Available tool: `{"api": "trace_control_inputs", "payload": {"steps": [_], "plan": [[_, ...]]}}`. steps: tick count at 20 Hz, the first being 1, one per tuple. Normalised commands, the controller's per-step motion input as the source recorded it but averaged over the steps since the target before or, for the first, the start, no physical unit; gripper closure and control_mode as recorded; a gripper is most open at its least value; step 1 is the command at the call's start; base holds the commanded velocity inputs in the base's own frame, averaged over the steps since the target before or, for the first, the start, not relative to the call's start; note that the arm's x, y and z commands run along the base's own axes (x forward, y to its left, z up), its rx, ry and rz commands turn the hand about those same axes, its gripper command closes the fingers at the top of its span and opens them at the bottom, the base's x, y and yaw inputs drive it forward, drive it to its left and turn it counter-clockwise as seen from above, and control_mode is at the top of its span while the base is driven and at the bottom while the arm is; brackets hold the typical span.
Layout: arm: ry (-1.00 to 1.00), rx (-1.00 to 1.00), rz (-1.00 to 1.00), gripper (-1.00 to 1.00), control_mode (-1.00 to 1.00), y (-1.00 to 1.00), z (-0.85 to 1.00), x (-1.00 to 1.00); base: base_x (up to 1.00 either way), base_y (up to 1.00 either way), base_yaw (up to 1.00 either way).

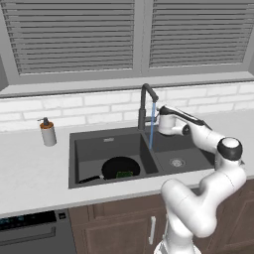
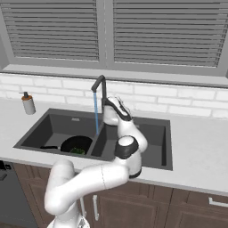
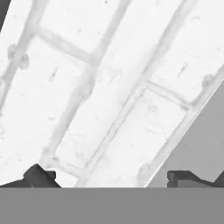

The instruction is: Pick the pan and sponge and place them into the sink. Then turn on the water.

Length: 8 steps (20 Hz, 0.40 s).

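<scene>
The black pan point(image 1: 111, 166) point(image 2: 71, 143) lies in the left basin of the dark grey sink point(image 1: 106, 136) point(image 2: 156, 149), its handle pointing left. The green sponge point(image 1: 124, 174) point(image 2: 78, 151) rests inside the pan near its front rim. A thin blue stream of water point(image 1: 151, 131) point(image 2: 95, 113) falls from the dark gooseneck faucet point(image 1: 145, 101) point(image 2: 101, 87) onto the divider between the basins. My gripper point(image 1: 159, 119) point(image 2: 107, 105) point(image 3: 111, 177) hovers just right of the faucet's base, facing the white brick wall. It is open, fingertips point(image 3: 39, 176) wide apart with nothing between them.
A soap dispenser point(image 1: 47, 132) point(image 2: 28, 103) stands on the white counter left of the sink. A window sill and blinds run above the brick backsplash point(image 3: 109, 87). The right basin holds a round drain point(image 1: 176, 162). A dishwasher point(image 1: 30, 233) sits below at the left.
</scene>
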Motion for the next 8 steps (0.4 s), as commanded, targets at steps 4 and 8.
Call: {"api": "trace_control_inputs", "payload": {"steps": [4,8], "plan": [[-0.03,0.29,0.0,-1.0,-1.0,-0.7,0.0,0.0,0.0,0.0,0.0],[0.0,0.02,0.0,-1.0,-1.0,-0.12,0.0,0.0,0.0,0.0,0.0]]}}
